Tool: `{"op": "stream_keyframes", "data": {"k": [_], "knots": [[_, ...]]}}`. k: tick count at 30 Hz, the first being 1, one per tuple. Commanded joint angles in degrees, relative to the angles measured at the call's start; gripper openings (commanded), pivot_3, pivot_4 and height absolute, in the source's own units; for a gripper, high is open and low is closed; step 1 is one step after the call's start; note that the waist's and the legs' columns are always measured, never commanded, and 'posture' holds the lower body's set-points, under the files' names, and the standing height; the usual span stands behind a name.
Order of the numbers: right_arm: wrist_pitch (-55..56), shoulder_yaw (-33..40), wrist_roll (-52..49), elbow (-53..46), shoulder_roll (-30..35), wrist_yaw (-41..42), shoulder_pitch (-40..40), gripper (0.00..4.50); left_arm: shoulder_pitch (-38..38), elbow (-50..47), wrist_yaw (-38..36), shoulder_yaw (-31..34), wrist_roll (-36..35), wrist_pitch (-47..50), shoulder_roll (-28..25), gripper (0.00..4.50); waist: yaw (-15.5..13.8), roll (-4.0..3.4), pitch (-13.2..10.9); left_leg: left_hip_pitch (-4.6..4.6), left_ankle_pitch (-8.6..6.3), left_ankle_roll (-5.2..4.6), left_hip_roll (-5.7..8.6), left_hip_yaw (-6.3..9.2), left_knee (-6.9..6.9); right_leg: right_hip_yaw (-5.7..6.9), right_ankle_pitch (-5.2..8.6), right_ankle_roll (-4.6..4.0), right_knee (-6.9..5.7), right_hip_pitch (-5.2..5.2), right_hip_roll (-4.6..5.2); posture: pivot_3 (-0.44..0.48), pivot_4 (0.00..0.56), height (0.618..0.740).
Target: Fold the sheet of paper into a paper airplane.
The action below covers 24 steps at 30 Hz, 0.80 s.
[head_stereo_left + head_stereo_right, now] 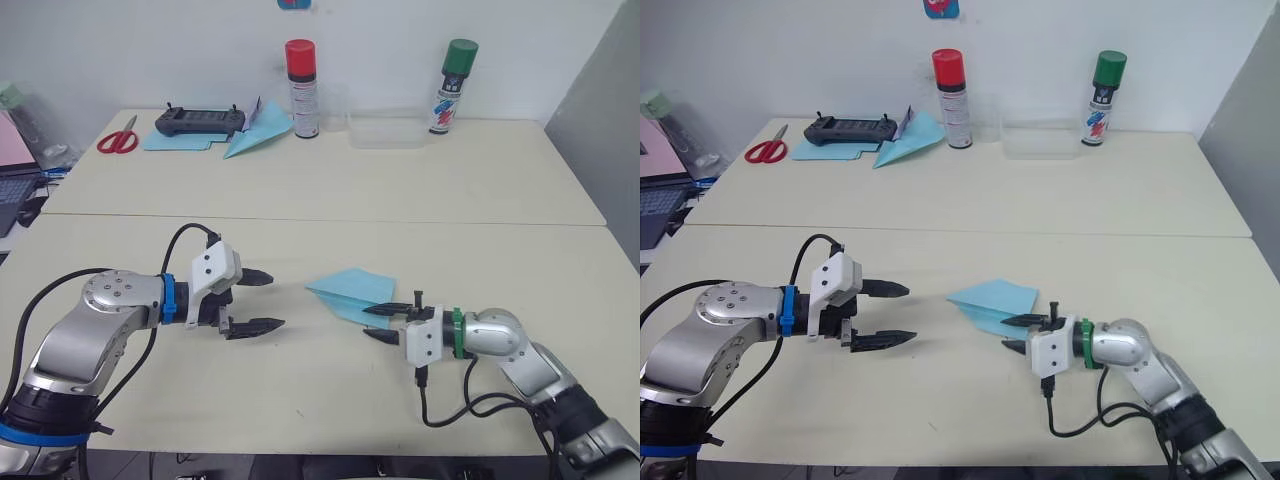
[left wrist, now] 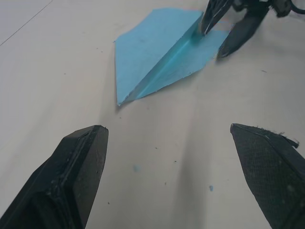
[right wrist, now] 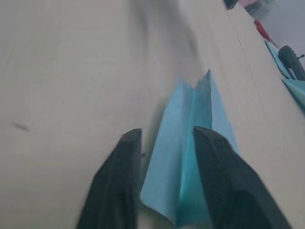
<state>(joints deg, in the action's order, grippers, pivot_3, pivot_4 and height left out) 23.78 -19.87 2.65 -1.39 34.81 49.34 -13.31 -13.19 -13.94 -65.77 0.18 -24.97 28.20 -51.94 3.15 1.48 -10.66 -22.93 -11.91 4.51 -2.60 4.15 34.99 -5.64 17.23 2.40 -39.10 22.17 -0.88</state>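
Watching pale table [image 1: 320, 400], white wall behind | paper airplane [image 1: 350, 291] mid-table | right gripper [image 1: 385, 322] at its tail, jaws slightly parted | left gripper [image 1: 255, 301] wide open, holding nothing

The paper airplane's [image 1: 350, 293] tail end is hidden behind the right gripper's [image 1: 391, 322] fingers [image 3: 217, 186].

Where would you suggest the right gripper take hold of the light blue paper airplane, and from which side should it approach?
Probably the raised centre ridge at the tail of the paper airplane. The wings lie flat on the table, so the ridge is the only part standing up to pinch. The right gripper sits at that tail end, fingers open astride the near wing; coming in low along the ridge toward the nose looks best.
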Motion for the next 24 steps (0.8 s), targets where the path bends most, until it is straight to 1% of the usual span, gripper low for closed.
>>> {"op": "stream_keyframes", "data": {"k": [1,4,8,9,10,12,14,17,21,22,24], "knots": [[-9.4,3.9,-13.1,-8.1,2.6,5.6,1.5,3.11,-0.2,-2.2,0.0,0.2,-0.5,0.2,0.1,4.50,0.0,0.00,0.0,0.02,0.00,0.00,0.00,0.00,0.01,0.00,-0.02,0.00,-0.01,-0.02,0.00,0.000,0.150,0.740],[-15.7,5.4,-18.4,-12.3,4.6,8.2,2.6,4.11,0.0,-2.8,0.2,0.4,-0.9,0.7,0.2,4.50,0.0,0.00,0.0,0.02,0.00,0.00,0.00,0.02,0.04,0.02,-0.04,0.01,-0.01,-0.04,0.00,0.000,0.150,0.740],[-23.8,8.7,-23.2,-14.7,5.8,8.6,1.2,4.11,0.5,-3.3,0.6,0.8,-1.4,1.4,0.7,4.50,0.0,0.00,0.0,0.01,0.00,0.00,0.00,0.02,0.05,0.03,-0.04,0.02,-0.01,-0.03,-0.01,0.000,0.150,0.740],[-28.1,9.5,-25.0,-14.0,3.7,6.1,-1.1,4.11,0.5,-3.3,0.8,1.0,-1.6,1.7,0.9,4.50,0.1,0.00,0.0,0.01,0.00,0.00,0.00,0.02,0.05,0.03,-0.04,0.02,-0.01,-0.03,-0.01,0.000,0.150,0.740],[-30.7,9.0,-25.0,-12.0,1.1,4.0,-3.8,3.92,0.2,-3.2,0.9,0.9,-1.7,2.0,1.1,4.50,0.2,0.00,0.0,0.02,0.00,0.00,0.00,0.02,0.05,0.02,-0.04,0.02,-0.01,-0.03,-0.01,0.000,0.150,0.740],[-36.5,6.2,-21.5,-5.7,-4.6,-0.1,-9.9,3.53,-0.7,-3.1,1.2,0.7,-2.0,2.7,1.5,4.50,0.7,0.00,0.0,0.06,0.00,0.00,-0.06,0.01,0.06,0.01,-0.13,-0.03,-0.02,-0.01,-0.07,0.000,0.150,0.740],[-42.7,5.3,-22.0,-2.6,-8.3,-1.4,-12.9,2.82,-1.2,-2.9,1.1,0.6,-1.8,2.7,1.4,4.50,0.6,-0.01,0.0,0.05,0.04,-0.03,-0.06,0.03,0.06,0.03,-0.19,-0.05,-0.06,0.03,-0.09,0.000,0.150,0.740],[-45.6,4.7,-20.9,-0.2,-10.9,-2.0,-14.9,1.73,-1.3,-2.9,1.1,0.7,-1.8,2.8,1.2,4.50,0.0,-0.01,0.0,-0.03,0.03,-0.03,-0.05,0.09,0.03,0.08,-0.17,-0.06,-0.02,0.05,-0.10,0.000,0.150,0.740],[-45.3,2.0,-18.4,0.0,-11.0,0.0,-14.2,0.22,-0.9,-3.3,1.6,0.5,-1.5,2.7,1.4,4.50,-0.5,-0.03,0.0,-0.21,0.01,0.00,0.04,0.07,0.04,0.11,-0.25,-0.20,0.11,0.12,0.03,0.000,0.150,0.740],[-44.9,1.3,-17.7,-0.6,-10.8,0.5,-13.5,0.03,-0.9,-3.4,1.9,0.5,-1.5,2.7,1.6,4.50,-0.4,-0.03,0.0,-0.21,0.00,0.00,0.04,0.07,0.04,0.10,-0.25,-0.20,0.11,0.12,0.03,0.000,0.150,0.740],[-44.9,-0.1,-16.2,-1.3,-10.5,0.6,-12.3,0.03,-0.9,-3.6,2.3,0.2,-1.4,2.8,2.0,4.50,-0.4,-0.03,0.0,-0.18,0.00,0.00,0.00,0.07,0.03,0.12,-0.25,-0.20,0.09,0.13,-0.01,0.000,0.150,0.740]]}}
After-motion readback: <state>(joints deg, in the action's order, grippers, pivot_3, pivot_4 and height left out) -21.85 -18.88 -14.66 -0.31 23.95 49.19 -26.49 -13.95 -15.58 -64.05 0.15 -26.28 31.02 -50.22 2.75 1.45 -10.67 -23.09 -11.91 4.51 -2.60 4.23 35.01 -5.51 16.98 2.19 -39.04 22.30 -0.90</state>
